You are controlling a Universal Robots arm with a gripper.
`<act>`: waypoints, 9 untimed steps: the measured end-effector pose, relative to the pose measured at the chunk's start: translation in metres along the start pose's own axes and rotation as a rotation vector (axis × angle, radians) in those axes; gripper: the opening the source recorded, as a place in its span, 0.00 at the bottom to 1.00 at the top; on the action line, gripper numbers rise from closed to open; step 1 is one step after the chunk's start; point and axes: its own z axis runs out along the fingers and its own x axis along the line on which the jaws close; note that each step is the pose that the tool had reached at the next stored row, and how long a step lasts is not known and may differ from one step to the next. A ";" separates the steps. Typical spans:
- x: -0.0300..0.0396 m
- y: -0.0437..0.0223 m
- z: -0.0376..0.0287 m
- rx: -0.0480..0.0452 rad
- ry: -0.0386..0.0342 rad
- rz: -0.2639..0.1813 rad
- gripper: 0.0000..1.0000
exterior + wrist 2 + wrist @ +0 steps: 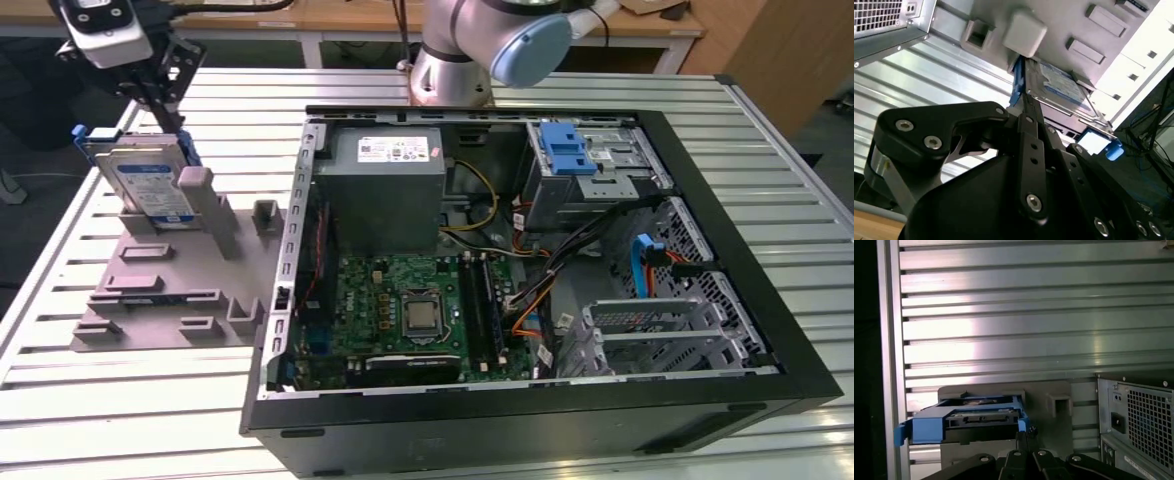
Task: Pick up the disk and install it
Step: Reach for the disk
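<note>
End effector at the disk — upright in a grey stand.

You are looking at the disk standing on edge in the holder on the bench, at the exterior view's left of the computer case; your claw is hovering at its upper edge.

Disk: silver drive, white-and-blue label, blue bracket round its edges. Stands on edge, leaning back, in grey holder on worktop, exterior view's left.
</note>
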 end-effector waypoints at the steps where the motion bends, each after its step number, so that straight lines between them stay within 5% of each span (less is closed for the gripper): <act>1: 0.0036 -0.0003 -0.0001 0.0000 0.0000 0.000 0.11; 9: 0.0320 -0.0024 -0.0007 0.0000 0.0000 0.000 0.11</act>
